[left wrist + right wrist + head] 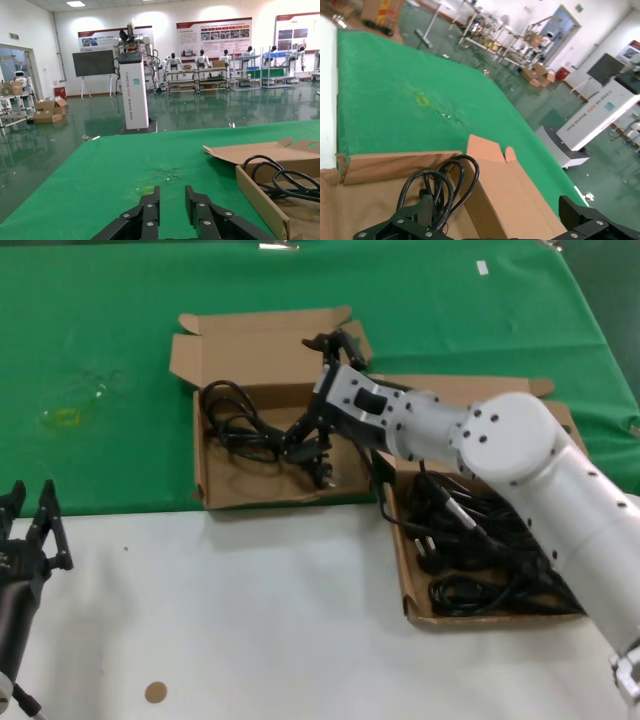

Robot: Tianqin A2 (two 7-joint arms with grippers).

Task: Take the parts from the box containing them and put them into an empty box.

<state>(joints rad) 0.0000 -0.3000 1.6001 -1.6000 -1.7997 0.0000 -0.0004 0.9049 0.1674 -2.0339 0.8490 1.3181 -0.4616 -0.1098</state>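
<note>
Right claw (318,445) is positioned over the squarish brown cardboard flip-lid box (215,490), its black fingers spread wide apart with nothing clamped between them; a looped black rubber power cord (240,425) lies on the box floor directly beneath and just to the robot's left of the fingertips. In the right wrist view the two finger ends sit far apart at the frame edge, with the same cord loop (442,187) on the cardboard below them. The white right arm (520,455) reaches across from the robot's right side. Behind that claw, toward the robot's right, sits the long low-walled brown cardboard box (405,570), which holds a tangled heap of further black power cords with moulded plugs (480,540). The long box straddles the edge between the white counter (250,610) and the green cloth (120,330) beyond it.

Left claw (30,530) is parked low at the robot's far left, over the white counter and well apart from both boxes. Its fingers (150,210) stand slightly apart, holding nothing.
</note>
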